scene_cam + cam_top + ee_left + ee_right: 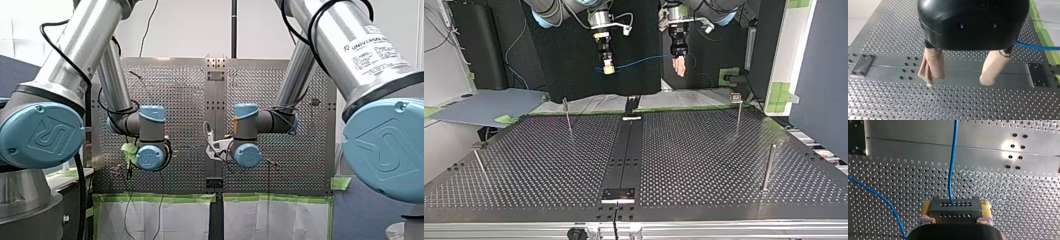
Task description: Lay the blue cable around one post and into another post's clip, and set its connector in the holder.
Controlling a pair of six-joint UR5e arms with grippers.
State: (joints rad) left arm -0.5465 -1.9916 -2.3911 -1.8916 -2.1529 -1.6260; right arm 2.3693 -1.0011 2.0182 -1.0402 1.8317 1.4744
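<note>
Blue cable (951,170) is trailing off the connector (955,206) my right claw (956,212) is pinching above the table (885,105), probably to steer it; my left claw (958,81) is hanging open.

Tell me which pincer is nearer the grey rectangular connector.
Right. My right pincer clamps the grey rectangular connector between its yellow pads; my left pincer hangs open, off to its side.

"UNIVERSAL" lettering on my right arm's silver tube (372,47); "UR" emblem on blue joint caps (42,137).
</note>
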